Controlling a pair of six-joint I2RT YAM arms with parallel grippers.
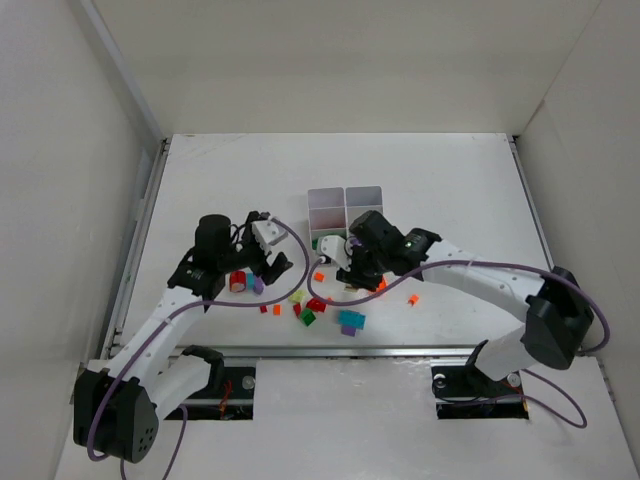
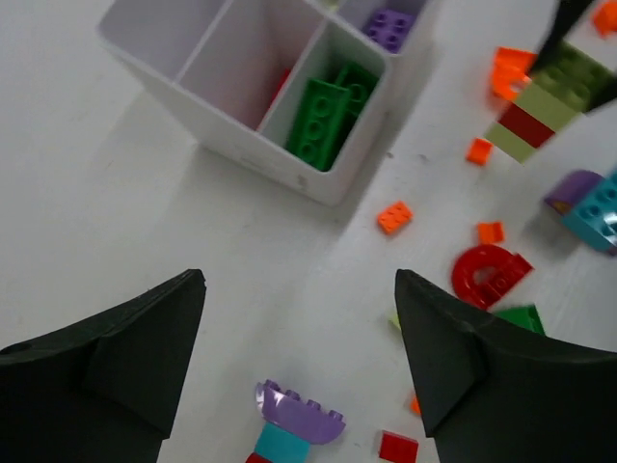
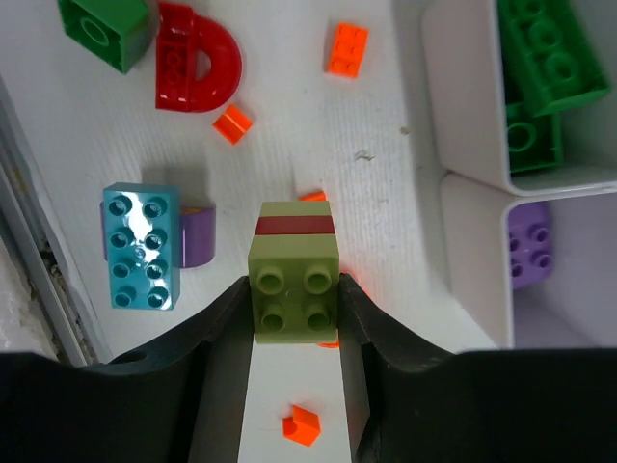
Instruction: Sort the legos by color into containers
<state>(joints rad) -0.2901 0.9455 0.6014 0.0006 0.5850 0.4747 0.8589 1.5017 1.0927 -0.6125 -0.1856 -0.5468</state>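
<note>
Item: yellow-green stack [image 3: 294, 275] with a red layer, light, rigid, slick-sided plastic (layers may well pop apart), clasped across its flat sides by the right gripper [image 3: 294, 289] near the tray [image 3: 472, 183]; left gripper [image 2: 299, 289] spread, empty.

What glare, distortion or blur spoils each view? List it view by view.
Top external: even, diffuse light with soft shadows, but the legos are too small to resolve. Left wrist: the white tray leans from wide-angle distortion. Right wrist: glare spots on the cyan brick, while the yellow-green brick stays sharp.
</note>
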